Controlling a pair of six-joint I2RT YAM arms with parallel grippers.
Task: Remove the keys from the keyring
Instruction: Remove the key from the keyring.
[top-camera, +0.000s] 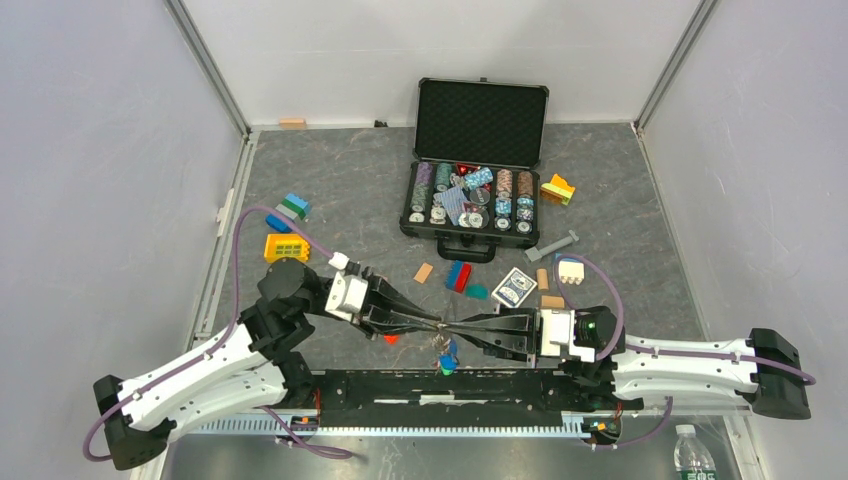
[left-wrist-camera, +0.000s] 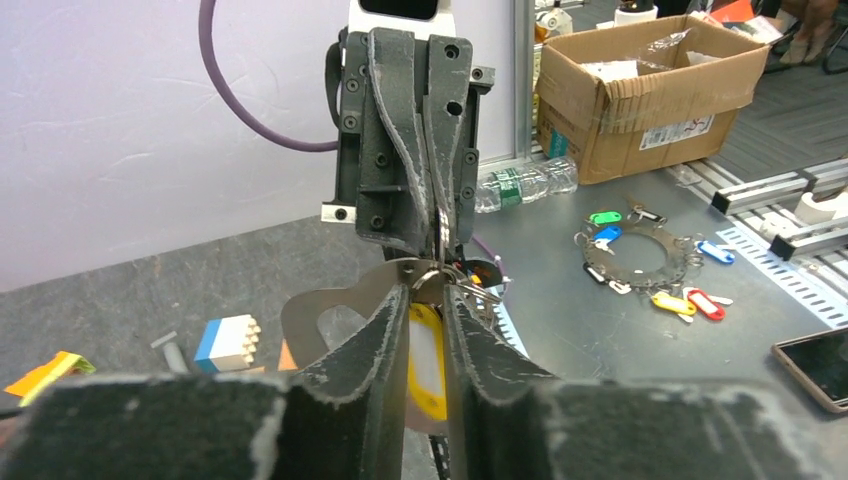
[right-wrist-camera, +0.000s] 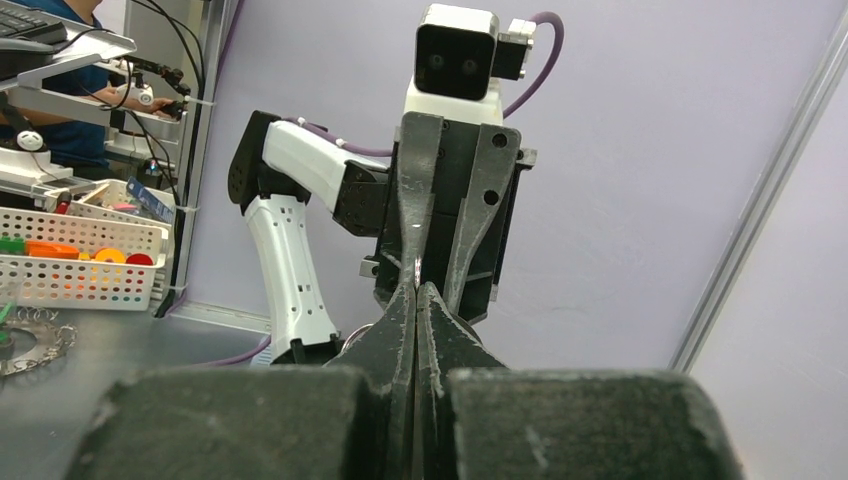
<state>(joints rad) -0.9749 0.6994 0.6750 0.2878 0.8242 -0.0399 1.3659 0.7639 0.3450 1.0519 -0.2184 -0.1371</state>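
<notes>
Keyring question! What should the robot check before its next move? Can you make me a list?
1. Right gripper shut on the keyring: ok.
2. Left gripper around the yellow key: ok.
3. Left gripper squeezing that key tightly: cannot tell.
4. All keys off the ring: not ok, the blue key hangs below the grippers.
5. Small red thing on the table is a freed key: cannot tell.

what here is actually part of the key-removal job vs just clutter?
Job:
- keyring
- keys
- left gripper
- right gripper

Lying about:
- poker chip case
- toy blocks
- card deck
- water bottle
</notes>
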